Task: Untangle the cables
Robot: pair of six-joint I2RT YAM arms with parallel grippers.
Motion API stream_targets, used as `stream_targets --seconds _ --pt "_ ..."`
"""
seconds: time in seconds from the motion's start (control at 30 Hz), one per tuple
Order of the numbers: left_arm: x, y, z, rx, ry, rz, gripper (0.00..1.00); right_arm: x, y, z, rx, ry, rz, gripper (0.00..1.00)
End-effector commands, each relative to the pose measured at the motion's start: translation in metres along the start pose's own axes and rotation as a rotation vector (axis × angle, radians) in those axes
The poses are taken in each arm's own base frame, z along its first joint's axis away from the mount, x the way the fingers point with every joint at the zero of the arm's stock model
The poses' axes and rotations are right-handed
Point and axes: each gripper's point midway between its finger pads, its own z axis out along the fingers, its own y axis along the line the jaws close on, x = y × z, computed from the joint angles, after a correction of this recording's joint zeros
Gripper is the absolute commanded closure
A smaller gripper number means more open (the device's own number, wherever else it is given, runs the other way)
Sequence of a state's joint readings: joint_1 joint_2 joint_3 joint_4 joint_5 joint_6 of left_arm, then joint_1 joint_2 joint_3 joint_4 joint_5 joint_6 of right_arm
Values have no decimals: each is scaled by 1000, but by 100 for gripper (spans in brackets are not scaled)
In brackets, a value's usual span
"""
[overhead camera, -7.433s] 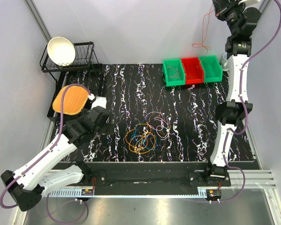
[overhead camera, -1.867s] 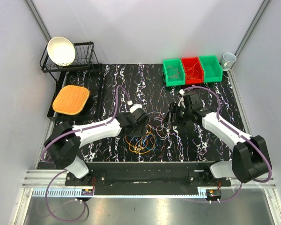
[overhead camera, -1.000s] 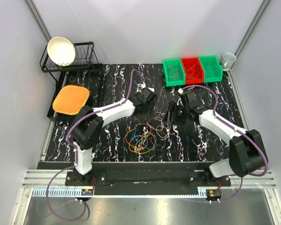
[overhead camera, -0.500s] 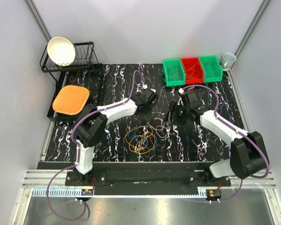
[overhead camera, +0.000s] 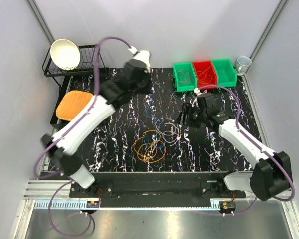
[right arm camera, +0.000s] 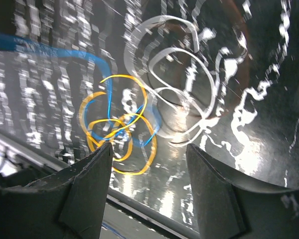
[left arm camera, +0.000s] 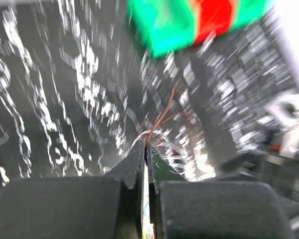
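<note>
The cables lie tangled at mid-mat: orange and blue loops [overhead camera: 149, 147] with pale purple loops [overhead camera: 170, 128] to their right. My left gripper [overhead camera: 142, 84] is raised high over the back of the mat. In the left wrist view its jaws [left arm camera: 148, 152] are shut on the blue cable that runs down to the mat, with a thin orange-brown end sticking out past the tips. My right gripper [overhead camera: 182, 118] hovers open beside the purple loops. The right wrist view shows its gripper [right arm camera: 147, 167] above the orange loops [right arm camera: 117, 144], a blue strand [right arm camera: 65, 55] and the pale loops [right arm camera: 174, 89].
Green, red and green bins [overhead camera: 204, 74] stand at the back right, with thin wires inside two of them. A mug [overhead camera: 242, 63] sits beside them. A wire rack holding a white bowl [overhead camera: 65, 54] and an orange woven pad [overhead camera: 75, 105] are at the left.
My left gripper shut on a thin strand near the purple loops, then rose and swung toward the back left. The right arm barely moved.
</note>
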State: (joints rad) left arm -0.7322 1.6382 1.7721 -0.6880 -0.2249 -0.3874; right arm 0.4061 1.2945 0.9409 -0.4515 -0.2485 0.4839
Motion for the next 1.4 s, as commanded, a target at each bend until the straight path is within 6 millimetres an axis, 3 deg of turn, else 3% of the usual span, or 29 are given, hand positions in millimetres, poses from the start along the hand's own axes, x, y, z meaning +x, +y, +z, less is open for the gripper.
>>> stream_targets --seconds 0.0,0.1,0.2,0.27,0.3,0.33,0.4,0.43,0.53,1.03,1.2,1.37 --pt "-26 7 -59 11 -65 6 100 -33 38 -32 -110 -121 -24 33" --pt "-14 15 -77 13 -60 -20 100 -37 48 -48 -148 -156 -39 33" --pt "18 23 -81 19 -9 -36 100 -40 57 -63 -197 -200 -67 32" --pt "50 32 -76 13 39 -39 100 -42 70 -76 -266 -236 -98 32" --pt "58 31 -78 33 44 -59 100 -40 74 -83 -298 -250 -112 30" --pt "83 36 -72 25 98 -58 100 -36 83 -88 -353 -240 -130 30" --pt "96 30 -76 82 114 -77 100 -34 95 -94 -426 -250 -159 30" --pt "113 33 -73 86 150 -76 100 -27 105 -99 -494 -217 -179 30" --pt "124 33 -79 114 160 -81 100 -14 120 -101 -615 -147 -229 29" --pt "98 2 -102 266 186 -20 100 -14 128 -75 -610 -106 -311 25" --pt "92 -2 -103 282 181 -13 100 -1 138 -64 -647 -67 -332 25" --pt "79 -9 -102 293 158 -30 100 12 135 -46 -605 -38 -328 26"
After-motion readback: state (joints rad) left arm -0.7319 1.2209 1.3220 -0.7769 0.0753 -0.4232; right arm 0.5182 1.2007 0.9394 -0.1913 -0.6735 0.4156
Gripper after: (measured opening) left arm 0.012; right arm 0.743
